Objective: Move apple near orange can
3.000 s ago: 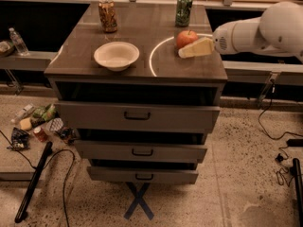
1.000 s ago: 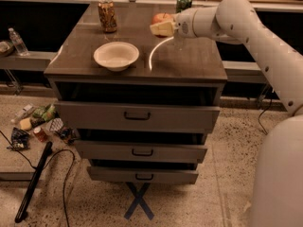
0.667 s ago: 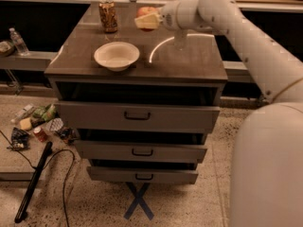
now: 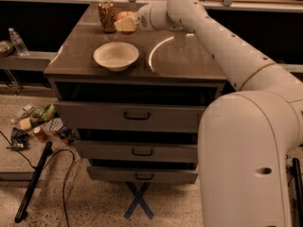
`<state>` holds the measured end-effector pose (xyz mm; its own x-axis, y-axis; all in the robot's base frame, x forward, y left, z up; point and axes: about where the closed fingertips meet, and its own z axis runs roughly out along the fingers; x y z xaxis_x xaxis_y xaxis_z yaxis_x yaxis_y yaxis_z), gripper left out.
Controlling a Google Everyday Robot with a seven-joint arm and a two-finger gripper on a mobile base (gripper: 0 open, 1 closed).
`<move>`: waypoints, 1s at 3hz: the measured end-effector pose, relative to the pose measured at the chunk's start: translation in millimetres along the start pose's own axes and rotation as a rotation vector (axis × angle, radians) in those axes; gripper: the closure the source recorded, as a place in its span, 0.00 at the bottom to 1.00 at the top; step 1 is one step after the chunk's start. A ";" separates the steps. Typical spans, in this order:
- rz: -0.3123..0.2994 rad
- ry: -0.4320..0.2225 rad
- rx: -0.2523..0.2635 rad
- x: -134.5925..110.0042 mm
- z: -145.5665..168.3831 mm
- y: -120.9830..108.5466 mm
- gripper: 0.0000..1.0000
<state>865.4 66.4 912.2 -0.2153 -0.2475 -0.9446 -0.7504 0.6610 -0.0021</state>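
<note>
The orange can (image 4: 107, 15) stands upright at the far left of the cabinet top (image 4: 189, 63); it has a brownish mottled pattern. My gripper (image 4: 124, 23) is just right of the can, shut on the red-orange apple (image 4: 125, 17), held low over the surface beside the can. The pale fingers (image 4: 126, 25) cover the apple's lower front. My white arm reaches in from the right across the cabinet top.
A white bowl (image 4: 116, 56) sits on the front left of the cabinet top. The cabinet has three drawers (image 4: 137, 115) below. A water bottle (image 4: 17, 41) stands on a shelf at left. Litter (image 4: 38, 124) and a black cable (image 4: 33, 181) lie on the floor at left.
My gripper carried the apple from the right side of the cabinet top leftward to beside the orange can. The green can is now hidden behind my arm.
</note>
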 end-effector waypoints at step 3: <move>0.015 0.035 0.012 15.6 85.2 -5.7 0.67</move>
<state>919.6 119.1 869.5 -0.2487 -0.2621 -0.9325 -0.7392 0.6734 0.0079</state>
